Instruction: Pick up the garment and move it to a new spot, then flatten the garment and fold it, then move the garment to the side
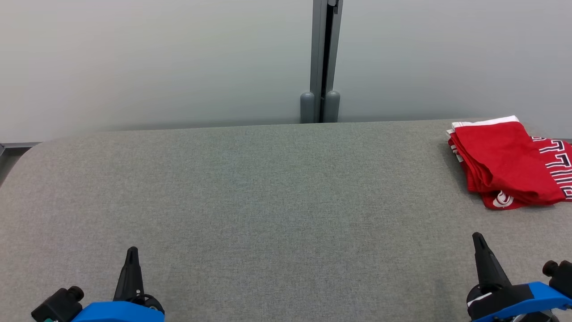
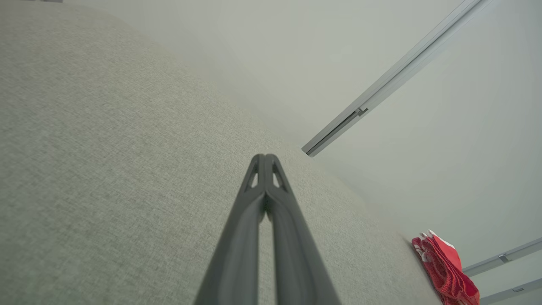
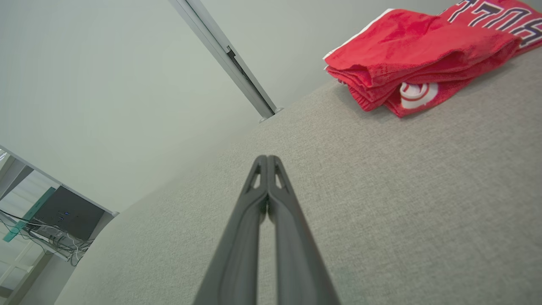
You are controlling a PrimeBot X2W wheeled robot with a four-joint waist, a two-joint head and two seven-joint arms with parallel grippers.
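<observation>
Lying folded at the far right of the table (image 1: 268, 201), the garment (image 1: 505, 161) is a thick red stack of soft, terry-like cloth. It has a white band along its far edge, a round white emblem at its near corner and dark-and-white lettering on the part that runs off the head view's right edge. Its layered fold edges face the table's middle, and its long axis runs from left to right. The table is covered in grey woven fabric with a fine, even weave and a rounded far-left corner.

The left gripper (image 1: 132, 250) sits low at the near left, well apart from the garment, its dark tapered fingers pressed together on nothing. The right gripper (image 1: 477, 236) is likewise closed and empty, nearer the garment but not touching it.

Behind the table are pale matte wall panels joined by a grey metal post (image 1: 324, 58). Nothing lies between either gripper and the garment.
</observation>
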